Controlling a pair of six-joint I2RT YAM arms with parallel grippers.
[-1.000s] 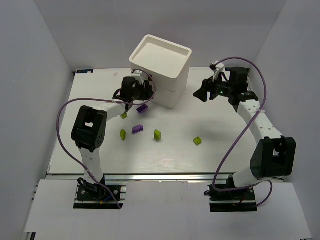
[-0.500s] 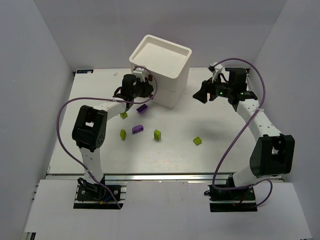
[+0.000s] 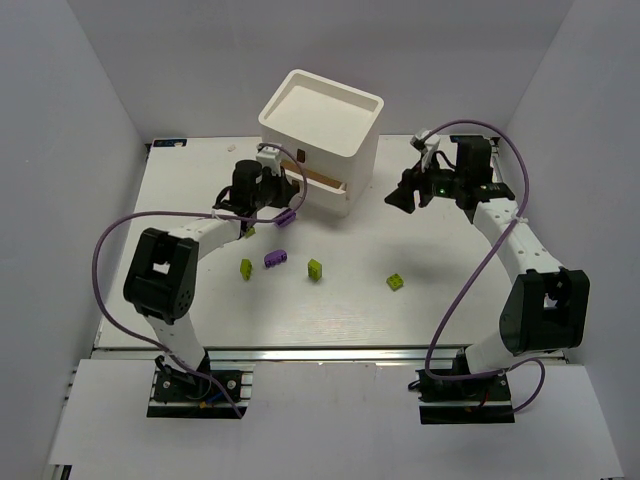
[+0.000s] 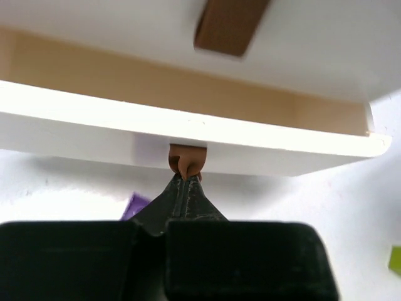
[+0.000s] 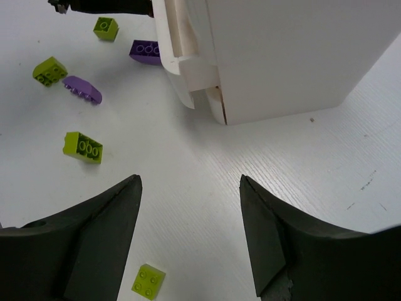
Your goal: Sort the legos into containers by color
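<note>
On my bench [image 3: 470,300], the white chest [image 3: 322,125] stands near the far edge with one drawer [image 4: 188,135] partway out. My left gripper [image 4: 187,179] is clenched on its brown pull [image 4: 187,158]. The right gripper [image 5: 189,188] hangs spread beside the chest, grasping nothing. The legos [image 3: 314,267] lie mid-bench, apart from both jaws.

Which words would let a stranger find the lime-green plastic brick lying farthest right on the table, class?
Start at the white plastic drawer chest at the far middle of the white table. Move nearer and slightly right: the square lime-green brick lies alone, while every other brick sits further left.
</note>
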